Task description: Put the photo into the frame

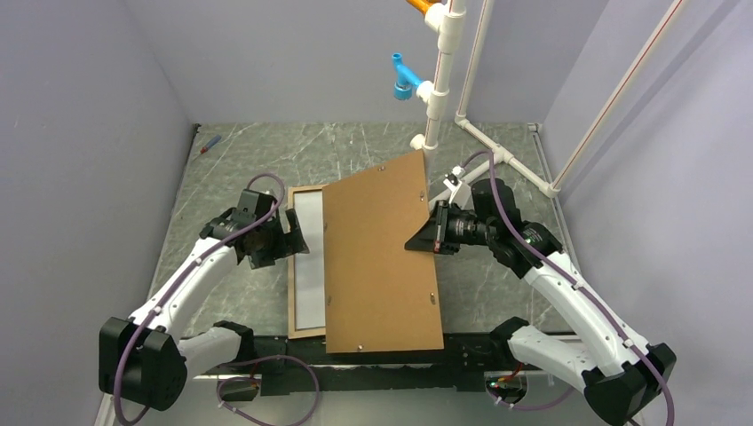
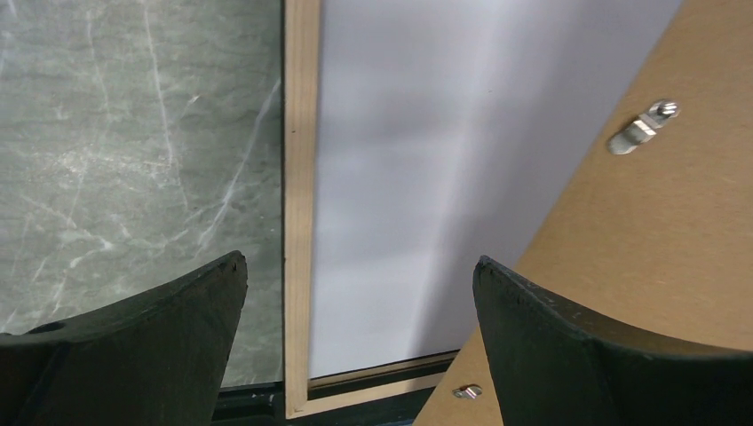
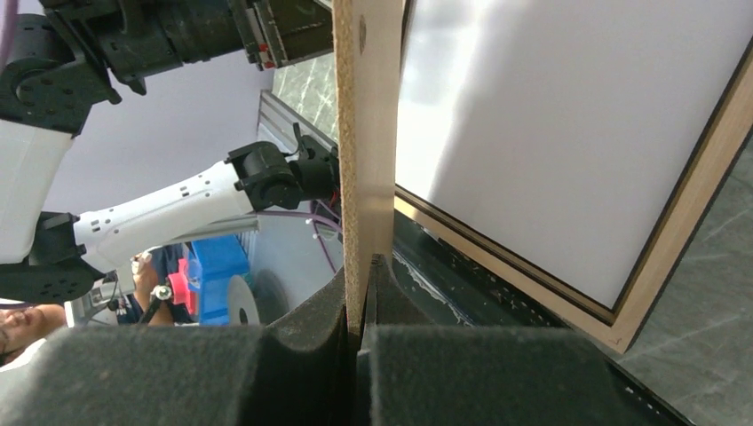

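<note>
Clamping the edge of the backing board point(image 1: 382, 257): your right end effector point(image 3: 360, 293). Left end effector point(image 2: 360, 262) gapes; handle the likely floppy photo point(image 2: 400, 177) by its edge.

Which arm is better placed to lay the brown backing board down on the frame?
Right. The right pincer is shut on the edge of the backing board, tilted over the frame that holds the photo, white side up. The left pincer is open over the frame and holds nothing.

frame point(image 1: 292, 266): flat on the worktop point(image 1: 231, 169)
photo point(image 1: 308, 266): in the frame
backing board point(image 1: 382, 257): tilted over the frame's right side, its right edge in the right gripper point(image 3: 359, 302)
</note>
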You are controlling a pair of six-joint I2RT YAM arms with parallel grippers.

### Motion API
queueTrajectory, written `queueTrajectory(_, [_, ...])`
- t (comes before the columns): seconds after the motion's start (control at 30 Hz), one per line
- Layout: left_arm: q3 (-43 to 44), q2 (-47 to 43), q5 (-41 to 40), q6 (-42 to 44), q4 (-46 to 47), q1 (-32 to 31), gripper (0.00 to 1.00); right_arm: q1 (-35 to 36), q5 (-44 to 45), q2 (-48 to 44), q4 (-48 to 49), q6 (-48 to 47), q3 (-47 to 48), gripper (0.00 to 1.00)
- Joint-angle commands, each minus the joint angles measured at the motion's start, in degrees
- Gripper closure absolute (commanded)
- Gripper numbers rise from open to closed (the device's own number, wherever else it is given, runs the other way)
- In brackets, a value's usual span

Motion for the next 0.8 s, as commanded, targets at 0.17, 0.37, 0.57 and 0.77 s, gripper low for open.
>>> queueTrajectory(0.17, [-3.6,-0.6,-1.1,3.9,0.2,3.3,0.01,2.8,-0.1,5.3,13.3,3.2,0.7,1.0])
queueTrajectory(0.37, [-4.5,-1.5,-0.7,5.2,0.2,5.8,0.01,5.1,2.2,8.4,15.9,4.3,1.5,1.0])
queueTrajectory(0.57, [-5.1,-0.8,0.9,6.6,1.1,6.6,0.02,5.2,4.8,9.3,21.9,7.0,-2.5,1.0])
queueTrajectory(0.77, [-6.3,0.9,1.9,7.2,3.0,6.9,0.11,5.2,7.5,11.3,23.5,5.4,-3.2,1.0])
